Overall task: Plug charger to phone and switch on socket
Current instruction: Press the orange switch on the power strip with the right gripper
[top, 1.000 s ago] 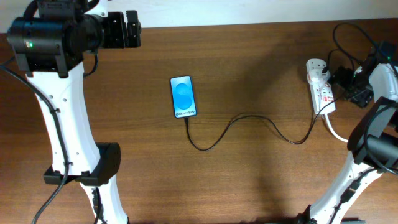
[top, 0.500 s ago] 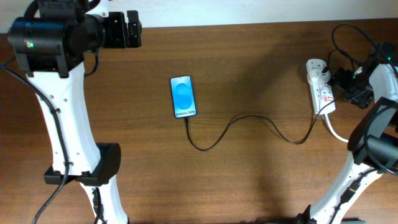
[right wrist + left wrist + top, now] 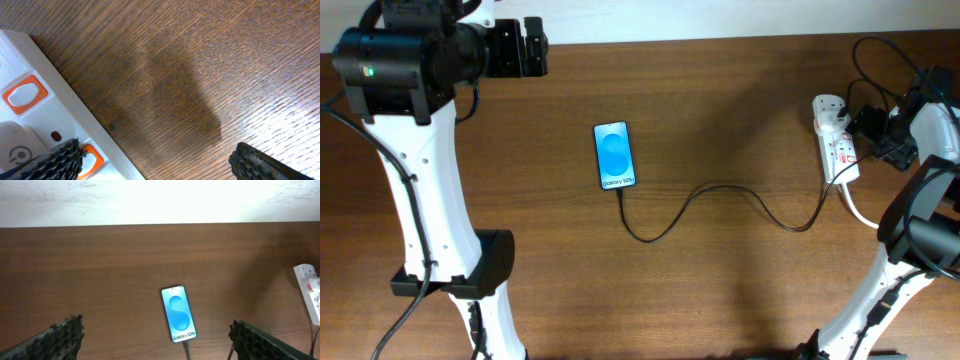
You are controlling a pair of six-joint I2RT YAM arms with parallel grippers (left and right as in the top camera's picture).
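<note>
The phone (image 3: 615,155) lies on the wooden table, its blue screen lit and reading "Galaxy S25"; it also shows in the left wrist view (image 3: 178,320). The thin black charger cable (image 3: 720,190) runs from the phone's lower end across the table to the white socket strip (image 3: 836,140) at the right. In the right wrist view the strip (image 3: 45,120) shows orange-red switches. My right gripper (image 3: 155,162) is open, one finger over a switch, the other over bare wood. My left gripper (image 3: 155,340) is open, high above the table, far from the phone.
A thick white cord (image 3: 860,212) leaves the strip toward the right arm's base. Black robot cables (image 3: 880,60) loop at the back right. A white wall edge (image 3: 160,200) borders the table's far side.
My right gripper has barely moved beside the socket strip. The phone, cable and left arm have not moved.
</note>
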